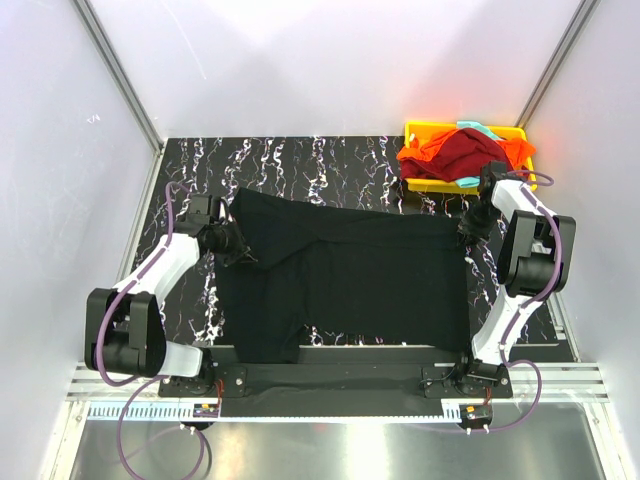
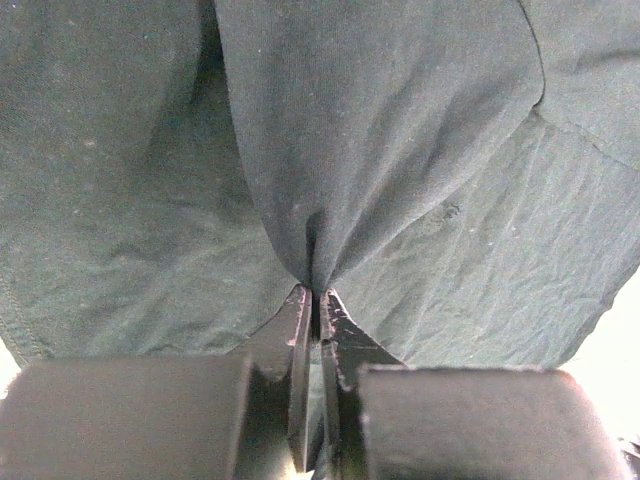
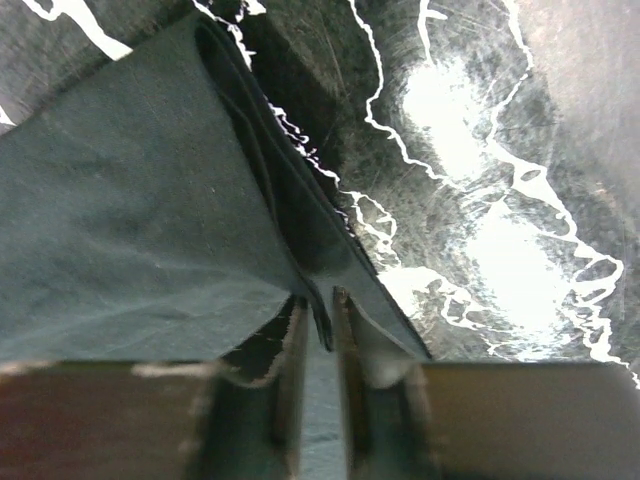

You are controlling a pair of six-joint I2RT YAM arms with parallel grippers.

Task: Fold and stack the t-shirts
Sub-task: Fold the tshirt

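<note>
Black tee (image 1: 350, 285) spread flat, left of tray (image 1: 430, 186) | left gripper (image 2: 314, 300) clamped on its cloth | right gripper (image 3: 320, 310) clamped on folded edge | advise: move both evenly, keep cloth taut

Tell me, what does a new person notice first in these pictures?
The black t-shirt fills the middle of the table, pinched at its two ends by the left tool and the right tool. At the far right, a yellow tray holds a heap: dark red t-shirt on top, orange t-shirt and teal t-shirt around it.
</note>
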